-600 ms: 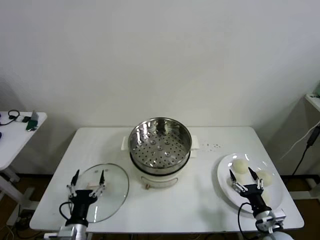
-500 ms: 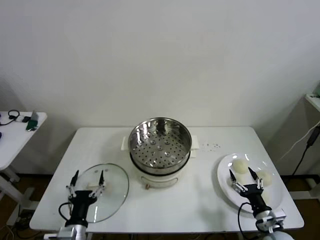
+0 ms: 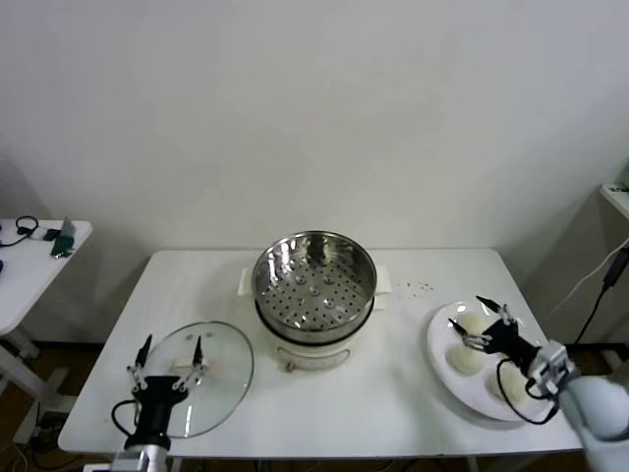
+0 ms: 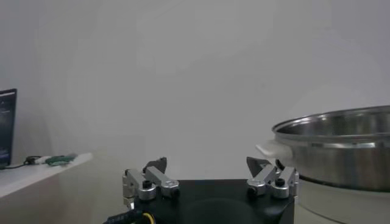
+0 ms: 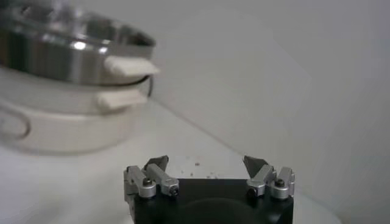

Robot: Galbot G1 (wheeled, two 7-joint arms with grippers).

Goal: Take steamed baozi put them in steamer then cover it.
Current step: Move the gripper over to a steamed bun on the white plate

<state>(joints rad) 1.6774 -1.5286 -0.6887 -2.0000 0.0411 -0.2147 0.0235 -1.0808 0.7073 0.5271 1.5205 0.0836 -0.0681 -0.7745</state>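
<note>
While the left gripper (image 3: 169, 355) is hovering with its fingers spread above the cover (image 3: 200, 377), which is lying flat on the table (image 3: 393, 393) at your near left, you are seeing the steamer (image 3: 314, 280) standing empty at the centre. Farther right, the plate (image 3: 454, 388) is carrying the steamed baozi (image 3: 465, 358), at least three visible. The right gripper (image 3: 482, 321) is reaching over the rear bun, fingers splayed and gripping nothing. Judged from their look, the buns are light, soft and easily dented; you are best closing gently across a bun's widest part. The glass cover is probably heavy, fragile and slippery; take its centre handle (image 3: 186, 366).
</note>
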